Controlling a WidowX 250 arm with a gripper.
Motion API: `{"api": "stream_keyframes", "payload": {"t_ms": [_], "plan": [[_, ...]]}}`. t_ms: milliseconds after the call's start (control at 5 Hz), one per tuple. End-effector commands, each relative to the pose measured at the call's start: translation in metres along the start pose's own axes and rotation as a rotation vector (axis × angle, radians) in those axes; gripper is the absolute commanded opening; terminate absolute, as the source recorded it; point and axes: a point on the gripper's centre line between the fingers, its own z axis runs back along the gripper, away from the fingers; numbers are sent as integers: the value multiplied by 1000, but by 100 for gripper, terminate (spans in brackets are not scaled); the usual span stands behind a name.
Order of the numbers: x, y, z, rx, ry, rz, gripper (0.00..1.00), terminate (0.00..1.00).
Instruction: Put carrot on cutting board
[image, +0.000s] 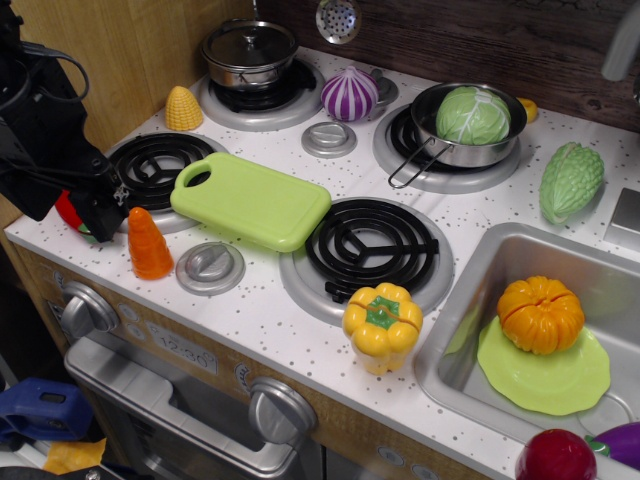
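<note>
— Where the black arm comes in from the left edge, can the claw (88, 222) be read?
— Only its dark body is seen, low over the front-left burner (152, 170); whether the fingers are spread or closed cannot be told. Something red with a touch of green (70, 214) is glimpsed right at it, mostly hidden, so contact cannot be judged.
— And the carrot?
— The carrot (148, 245) is stood upright on the white speckled bench (265, 320), tip up, just beside the claw and apart from it. A grey knob (210, 267) is found to its right.
— The cutting board?
— The cutting board (250, 200) is laid flat beyond the carrot, handle hole towards the back left, resting between the front-left burner and the middle burner (372, 250), its edges overlapping both. The carrot is near it but not on it.
— Further out?
— A yellow pepper (382, 324) is stood at the front edge, a corn (183, 108) at the back left, a lidded pot (250, 52) behind it. A pumpkin (541, 314) is set on a green plate (560, 385) in the sink (470, 290)
</note>
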Motion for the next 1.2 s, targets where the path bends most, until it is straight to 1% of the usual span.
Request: {"api": "stream_keyframes", "payload": {"t_ms": [0, 400, 600, 1000], "plan": [[0, 0, 0, 0, 0, 0, 100, 0], [20, -3, -14, 24, -73, -67, 100, 0], [28, -3, -23, 3, -91, -88, 100, 0], [29, -5, -45, -29, -126, -98, 100, 0]]}}
